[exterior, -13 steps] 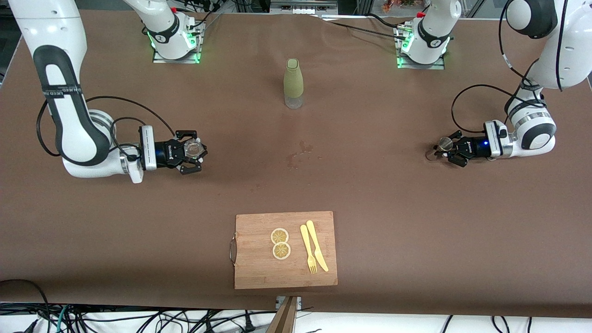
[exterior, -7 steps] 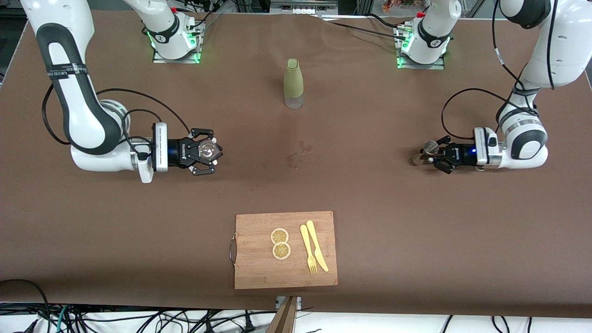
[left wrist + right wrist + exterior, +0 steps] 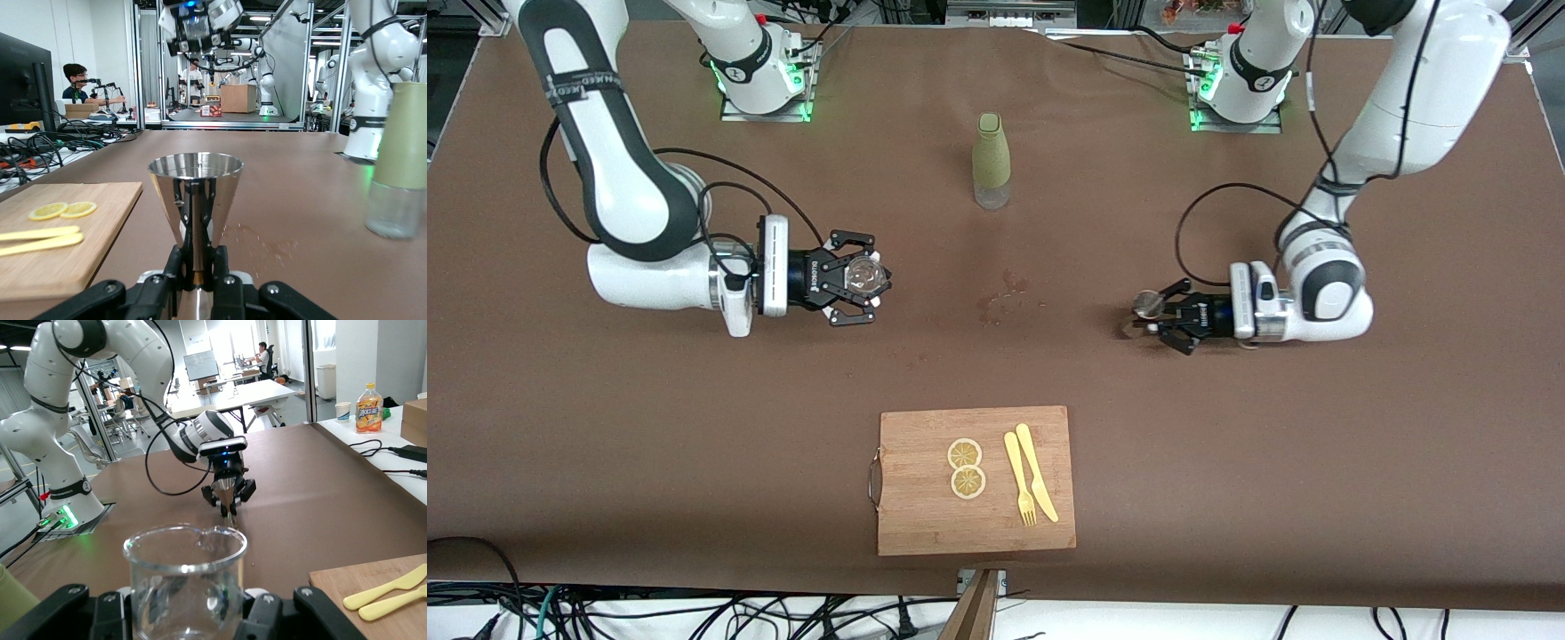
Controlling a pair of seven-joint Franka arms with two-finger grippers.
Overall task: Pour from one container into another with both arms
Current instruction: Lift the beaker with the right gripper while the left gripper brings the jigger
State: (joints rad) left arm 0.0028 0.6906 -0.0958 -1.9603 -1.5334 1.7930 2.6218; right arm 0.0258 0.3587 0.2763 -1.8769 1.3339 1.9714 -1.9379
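You had both arms over the table (image 3: 1227, 427), the left low and the right higher, facing each other, well apart. Right gripper (image 3: 860, 278) was clamped on the clear glass beaker (image 3: 864, 276), upright, over the right arm's end. Left gripper (image 3: 1158, 317) pinched the stem of the steel jigger (image 3: 1145, 305), also upright, over the left arm's end. Pour not started, I'd judge (no tilt, vessels nowhere near meeting). Left: bring them together, tip one. Bottle (image 3: 991, 161) and cutting board (image 3: 975, 480) sat untouched.
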